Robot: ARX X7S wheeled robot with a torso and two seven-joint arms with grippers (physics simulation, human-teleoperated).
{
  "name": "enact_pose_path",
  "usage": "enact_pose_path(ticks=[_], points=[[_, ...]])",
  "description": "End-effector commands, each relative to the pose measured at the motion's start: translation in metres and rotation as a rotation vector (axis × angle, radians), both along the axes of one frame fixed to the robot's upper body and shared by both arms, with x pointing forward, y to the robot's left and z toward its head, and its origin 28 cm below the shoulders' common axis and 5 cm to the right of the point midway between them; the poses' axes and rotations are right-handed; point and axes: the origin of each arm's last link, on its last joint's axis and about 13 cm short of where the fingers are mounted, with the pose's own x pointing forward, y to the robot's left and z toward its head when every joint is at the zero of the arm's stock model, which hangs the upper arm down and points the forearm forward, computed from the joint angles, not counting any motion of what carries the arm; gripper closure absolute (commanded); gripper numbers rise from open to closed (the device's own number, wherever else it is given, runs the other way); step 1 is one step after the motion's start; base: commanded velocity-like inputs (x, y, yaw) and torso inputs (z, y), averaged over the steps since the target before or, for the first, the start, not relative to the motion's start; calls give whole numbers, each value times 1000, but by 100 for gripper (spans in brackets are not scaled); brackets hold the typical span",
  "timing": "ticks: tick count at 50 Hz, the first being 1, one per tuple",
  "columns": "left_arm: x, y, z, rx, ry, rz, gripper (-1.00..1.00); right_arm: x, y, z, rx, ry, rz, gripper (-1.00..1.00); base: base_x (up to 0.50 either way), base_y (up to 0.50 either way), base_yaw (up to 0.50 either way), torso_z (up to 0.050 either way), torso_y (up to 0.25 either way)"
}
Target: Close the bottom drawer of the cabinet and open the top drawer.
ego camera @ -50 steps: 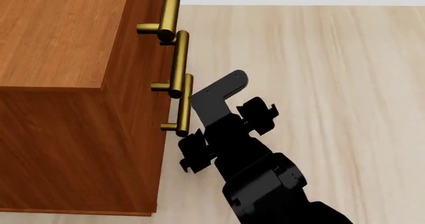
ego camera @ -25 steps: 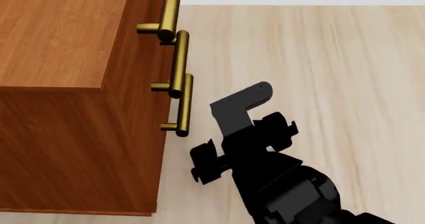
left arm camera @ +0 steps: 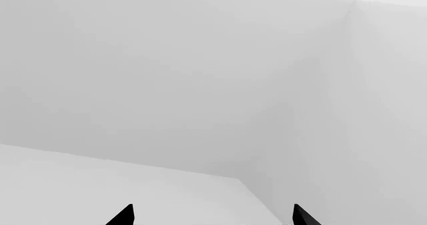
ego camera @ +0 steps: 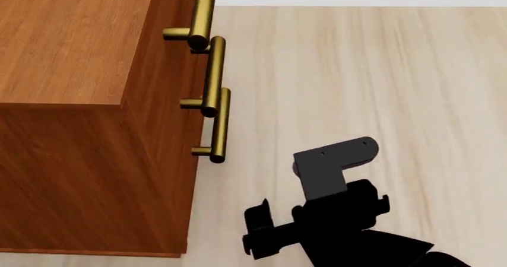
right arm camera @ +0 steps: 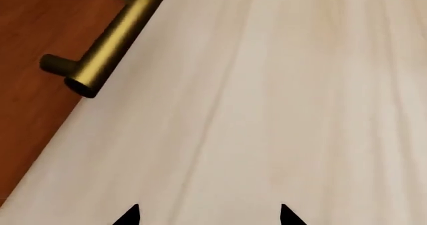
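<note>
Beside cabinet [ego camera: 95, 101], right gripper [ego camera: 317, 219] apart

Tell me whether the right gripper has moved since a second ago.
Yes. In the head view the right gripper has pulled back from the cabinet's lowest brass handle, which it was beside, toward the robot over the floor.

Cabinet [ego camera: 71, 101]: reddish-brown wood grain, boxy, upright on the floor. All three drawer fronts look flush. Brass bar handles stacked: top drawer [ego camera: 204, 12], a middle one, bottom drawer [ego camera: 219, 127]. The bottom drawer's handle sits well apart from the right gripper [ego camera: 317, 216]'s spread jaws, ahead and to their left.
</note>
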Motion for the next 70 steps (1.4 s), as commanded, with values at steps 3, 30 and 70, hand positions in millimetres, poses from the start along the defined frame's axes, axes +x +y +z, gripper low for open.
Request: enact_pose_path(ticks=[3,30,70], points=[[0,0,1,2,4,0,-100,-40,-8,40,67,-110,-5,-100,0,0,0,0,0],[1,0,1,6,4,-3,-100,-70,-2,105,406,-202,57,-100,0,0,0,0,0],[1,0,-6,14,7,-6,-100,-76,-18,156,1120,16,96,-100,0,0,0,0,0]])
